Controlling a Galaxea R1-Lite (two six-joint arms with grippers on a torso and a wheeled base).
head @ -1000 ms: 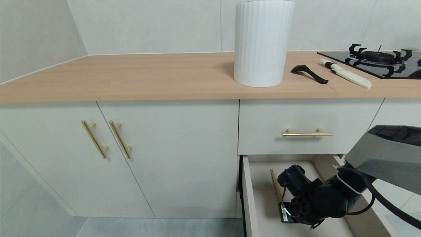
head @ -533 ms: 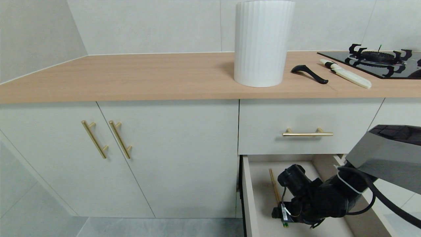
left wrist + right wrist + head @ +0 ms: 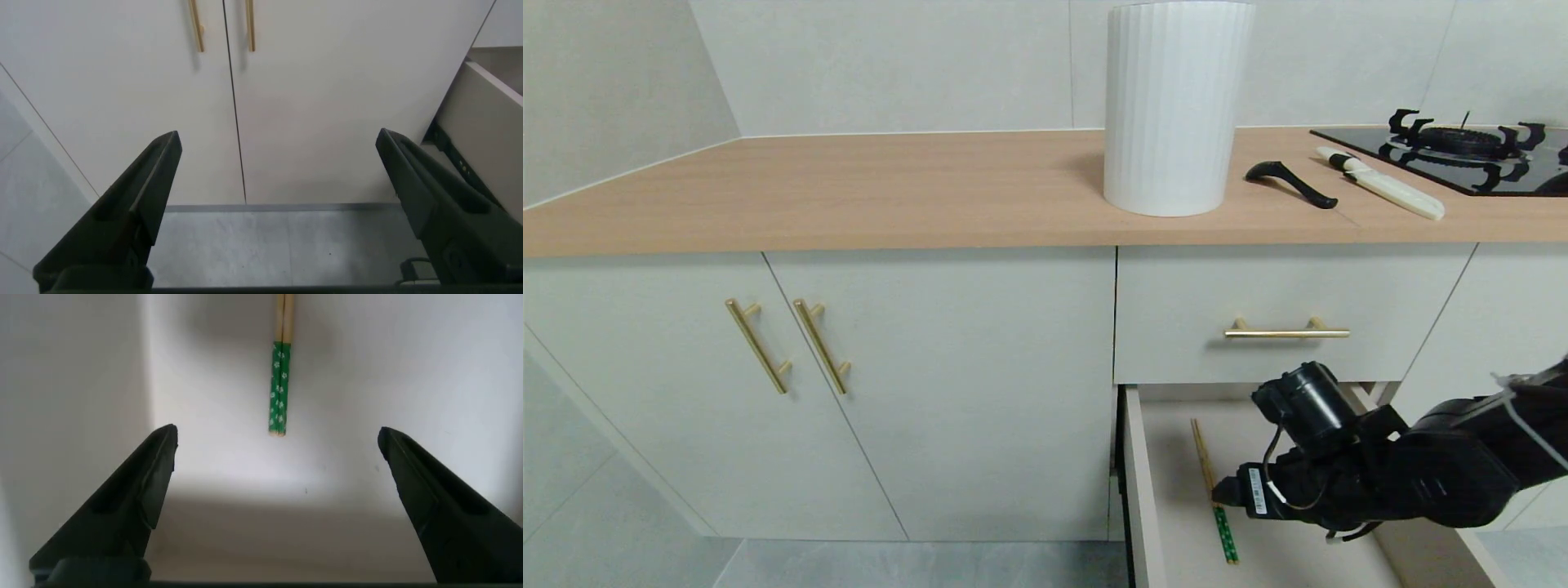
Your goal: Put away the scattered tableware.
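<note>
A pair of wooden chopsticks point(image 3: 1214, 493) with green patterned ends lies on the floor of the open lower drawer point(image 3: 1140, 490), close to its left wall. My right gripper point(image 3: 1227, 495) hovers just above and to the right of them, open and holding nothing. In the right wrist view the chopsticks point(image 3: 280, 384) lie beyond the right gripper point(image 3: 276, 438). On the countertop a black spoon point(image 3: 1290, 182) and a white knife point(image 3: 1380, 193) lie right of a white ribbed container point(image 3: 1172, 106). My left gripper point(image 3: 276, 139) is open, low before the cabinet doors point(image 3: 237, 90).
A gas hob point(image 3: 1462, 151) sits at the counter's far right. The upper drawer point(image 3: 1286, 310) with its gold handle is shut above the open one. Two cabinet doors with gold handles point(image 3: 788, 347) stand to the left. The grey floor point(image 3: 278, 245) lies below.
My right arm has lifted. The chopsticks, partly hidden under the gripper before, now lie uncovered on the drawer floor.
</note>
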